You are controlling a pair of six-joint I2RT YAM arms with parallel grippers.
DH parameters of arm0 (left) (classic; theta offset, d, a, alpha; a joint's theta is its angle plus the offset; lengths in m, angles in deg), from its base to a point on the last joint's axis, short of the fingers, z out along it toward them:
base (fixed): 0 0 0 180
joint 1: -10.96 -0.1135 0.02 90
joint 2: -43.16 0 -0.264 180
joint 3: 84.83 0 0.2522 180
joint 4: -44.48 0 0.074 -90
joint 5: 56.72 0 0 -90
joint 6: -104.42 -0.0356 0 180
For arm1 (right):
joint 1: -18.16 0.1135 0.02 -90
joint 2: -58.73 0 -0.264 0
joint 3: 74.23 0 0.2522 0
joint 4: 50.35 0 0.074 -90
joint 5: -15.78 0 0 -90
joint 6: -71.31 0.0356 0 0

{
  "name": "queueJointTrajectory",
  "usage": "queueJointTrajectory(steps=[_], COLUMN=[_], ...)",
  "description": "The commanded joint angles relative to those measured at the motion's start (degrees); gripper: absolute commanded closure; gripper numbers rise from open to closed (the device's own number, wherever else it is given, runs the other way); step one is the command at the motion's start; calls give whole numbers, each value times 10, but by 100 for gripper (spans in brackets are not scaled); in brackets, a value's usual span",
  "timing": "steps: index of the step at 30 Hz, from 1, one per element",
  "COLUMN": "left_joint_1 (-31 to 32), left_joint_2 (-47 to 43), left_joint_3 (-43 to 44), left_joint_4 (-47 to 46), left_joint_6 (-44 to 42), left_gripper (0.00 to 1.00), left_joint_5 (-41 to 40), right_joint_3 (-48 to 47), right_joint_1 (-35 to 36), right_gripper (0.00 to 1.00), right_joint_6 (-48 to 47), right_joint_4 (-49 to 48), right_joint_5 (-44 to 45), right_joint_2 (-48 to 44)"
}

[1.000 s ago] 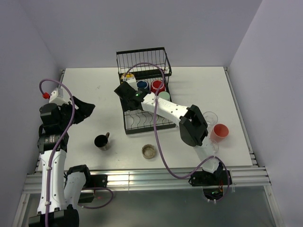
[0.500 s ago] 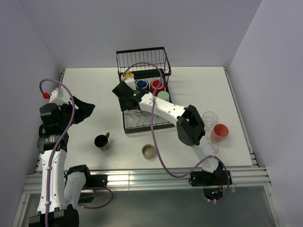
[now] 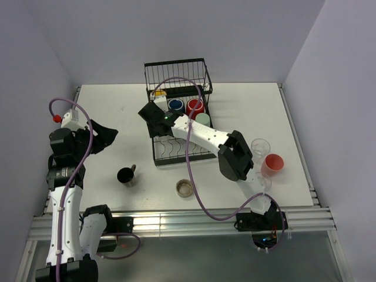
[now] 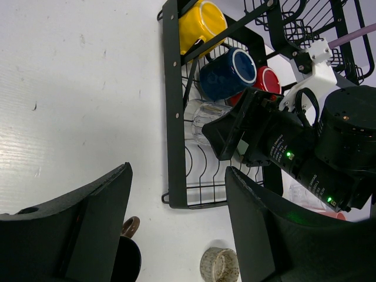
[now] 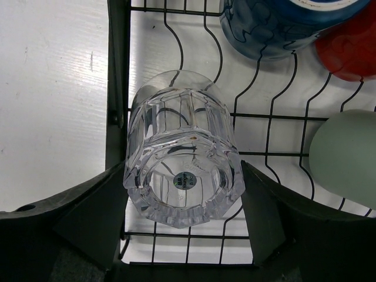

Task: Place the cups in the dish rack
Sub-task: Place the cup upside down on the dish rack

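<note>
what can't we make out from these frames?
- Right wrist: whether the fingers press the clear glass or only flank it; its clear walls blur the contact.
- Top view: that glass is hidden under the right gripper over the dish rack.
- Left wrist: the black mug is mostly behind a finger of the left gripper and cut by the bottom edge.
- Right wrist: the pale green cup is cut by the right edge.

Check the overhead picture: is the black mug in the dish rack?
No, the black mug stands on the table, apart from the dish rack.
</note>
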Motion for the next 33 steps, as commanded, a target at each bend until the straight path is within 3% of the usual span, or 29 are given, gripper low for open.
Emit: queueJointTrajectory(steps=[1,33], left_joint_1=[-2,-3], left_joint_2=[1,-1], left_joint_3=[3,4], left_joint_4=[-8,-1], left_joint_6=[-14,-14], left_gripper=[30,26], left_joint_5=[-1,-2], right_joint_3=[-14,24], right_joint_1=[-5,-5], right_gripper=[21,7], right_joint_6=[1,9], right_joint_4=[6,-11], right_joint_5=[28,42], right_joint_2=[9,-43])
